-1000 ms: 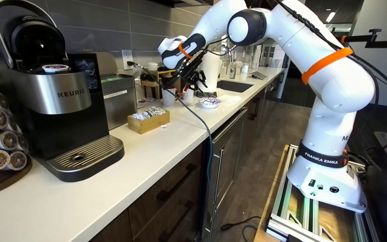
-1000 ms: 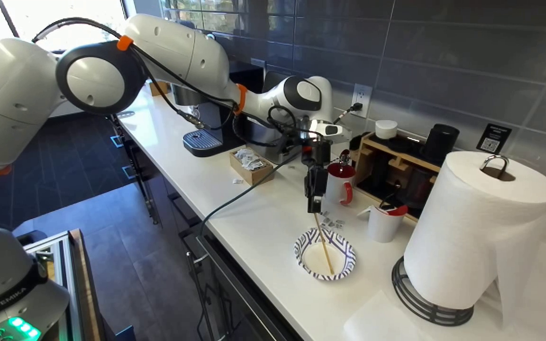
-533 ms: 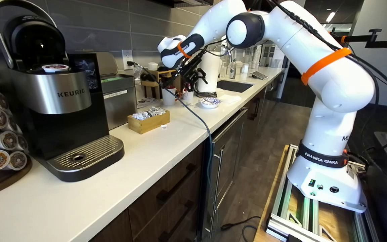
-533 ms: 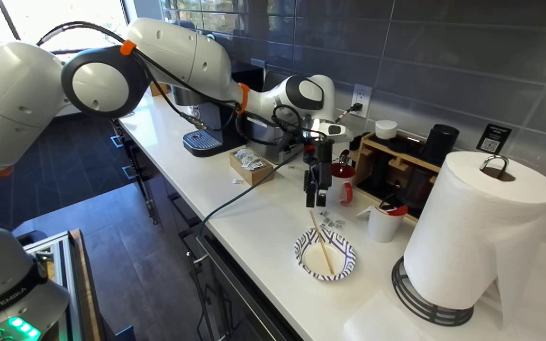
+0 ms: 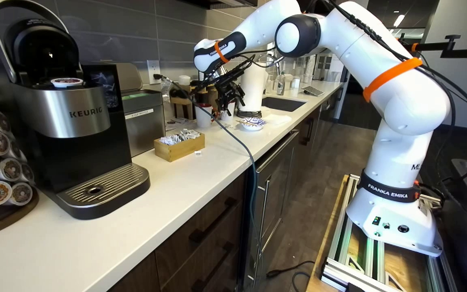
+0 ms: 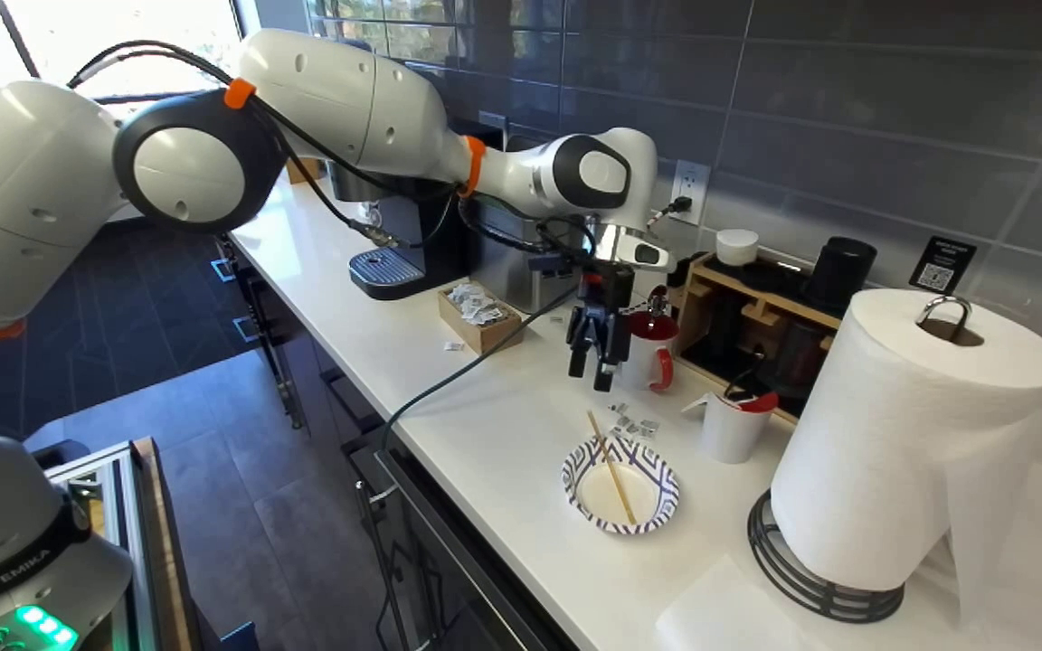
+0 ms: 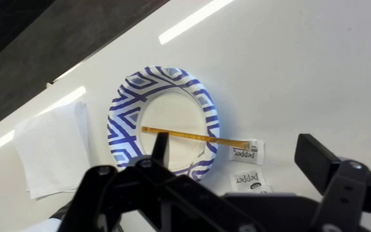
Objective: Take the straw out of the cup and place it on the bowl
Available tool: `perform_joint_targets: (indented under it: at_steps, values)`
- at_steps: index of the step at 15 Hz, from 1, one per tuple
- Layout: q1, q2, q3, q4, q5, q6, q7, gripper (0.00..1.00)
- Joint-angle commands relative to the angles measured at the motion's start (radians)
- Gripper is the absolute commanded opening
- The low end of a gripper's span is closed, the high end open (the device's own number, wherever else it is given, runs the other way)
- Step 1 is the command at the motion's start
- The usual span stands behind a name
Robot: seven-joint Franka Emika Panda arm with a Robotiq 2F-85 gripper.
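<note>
Across the rim of the bowl (image 7: 172, 109) leans the straw (image 7: 185, 134), its low end down inside, its other end sticking out past the rim; I judge it too long to lie flat within, so the bowl's edge props it. My claw (image 6: 591, 376) hangs higher than the bowl and clear of the straw, its jaws wide apart with nothing between, I suppose to leave it undisturbed. I take the placing as done; I'd back away next.
</note>
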Motion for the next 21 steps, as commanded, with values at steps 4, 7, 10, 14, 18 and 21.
perform_joint_targets:
  at_steps: [4,7,10,14,18,21]
  values:
    - [-0.089,-0.175,0.061,-0.2,0.085,0.265,-0.218,1.0]
    - [-0.111,-0.264,0.069,-0.337,0.094,0.462,-0.325,1.0]
    - [-0.145,-0.351,0.089,-0.474,0.138,0.651,-0.436,1.0]
    - [-0.223,-0.468,0.143,-0.664,0.322,0.843,-0.61,1.0]
    - [-0.299,-0.599,0.185,-0.861,0.62,0.918,-0.77,1.0]
    - [-0.371,-0.709,0.223,-1.016,0.866,0.96,-0.893,1.0]
